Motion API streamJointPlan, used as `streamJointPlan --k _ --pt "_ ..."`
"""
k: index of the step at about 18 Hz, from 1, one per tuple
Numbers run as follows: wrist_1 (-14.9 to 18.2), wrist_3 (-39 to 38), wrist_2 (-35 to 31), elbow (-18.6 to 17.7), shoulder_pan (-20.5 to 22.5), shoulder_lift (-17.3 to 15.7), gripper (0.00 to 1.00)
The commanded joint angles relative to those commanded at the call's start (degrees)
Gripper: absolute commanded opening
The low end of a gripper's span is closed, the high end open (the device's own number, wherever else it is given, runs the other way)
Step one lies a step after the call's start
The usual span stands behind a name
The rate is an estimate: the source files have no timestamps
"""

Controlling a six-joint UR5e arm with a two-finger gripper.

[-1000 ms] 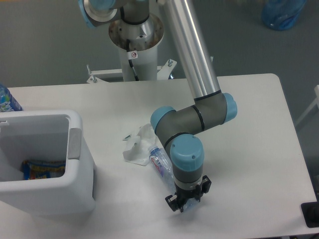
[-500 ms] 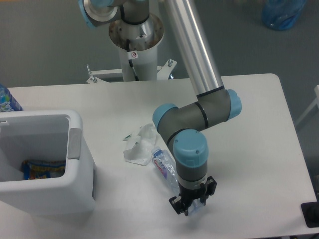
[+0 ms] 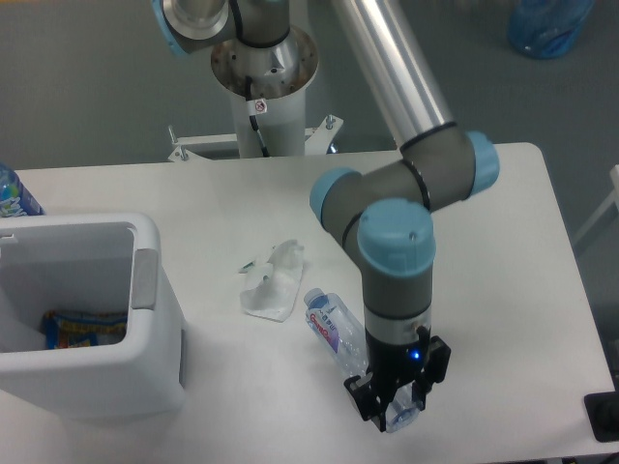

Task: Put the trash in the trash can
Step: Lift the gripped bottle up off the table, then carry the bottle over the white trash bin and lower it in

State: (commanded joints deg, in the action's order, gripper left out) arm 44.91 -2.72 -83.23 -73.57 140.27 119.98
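Observation:
The clear crinkled water bottle [image 3: 334, 329], blue cap and red-blue label, lies slanted with its cap toward the tissue. Its base end sits between the black fingers of my gripper [image 3: 395, 418], which is shut on it near the table's front edge. I cannot tell whether the cap end still rests on the table. The crumpled white tissue [image 3: 273, 284] lies just left of the cap, apart from it. The white trash can [image 3: 155, 319] with its grey panel stands at the front left, well to the left of the gripper.
A colourful wrapper [image 3: 82, 329] lies inside the can. A blue-wrapped bottle [image 3: 14, 193] peeks in behind the can at the left edge. The arm's pedestal [image 3: 263, 77] stands behind the table. A blue bag [image 3: 546, 24] lies on the floor far right, and a black object [image 3: 602, 416] is at the lower right.
The gripper has moved right and toward the front edge with the bottle in it. The bottle's cap has drawn away from the tissue, which stayed put.

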Motion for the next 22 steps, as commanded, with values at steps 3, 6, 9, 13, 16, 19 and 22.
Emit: streamJointPlan --k 3,6,9,13,16,19,22 --pt "-1.49 0.00 0.00 0.79 -0.09 -3.34 0.52" --pt "-4.65 0.00 0.00 1.32 -0.35 -7.21 0.53" --pt "-5.97 0.09 0.00 1.76 -0.96 -10.55 0.53" --pt "-5.98 0.79 0.00 2.11 -5.53 -13.45 0.53" --pt "-6.07 1.05 -0.17 1.85 -9.22 -14.16 0.53" --pt "-6.50 1.05 -0.09 2.28 -11.68 -14.34 0.53" --pt "-6.77 0.97 -0.18 1.59 -14.67 -15.47 0.53"
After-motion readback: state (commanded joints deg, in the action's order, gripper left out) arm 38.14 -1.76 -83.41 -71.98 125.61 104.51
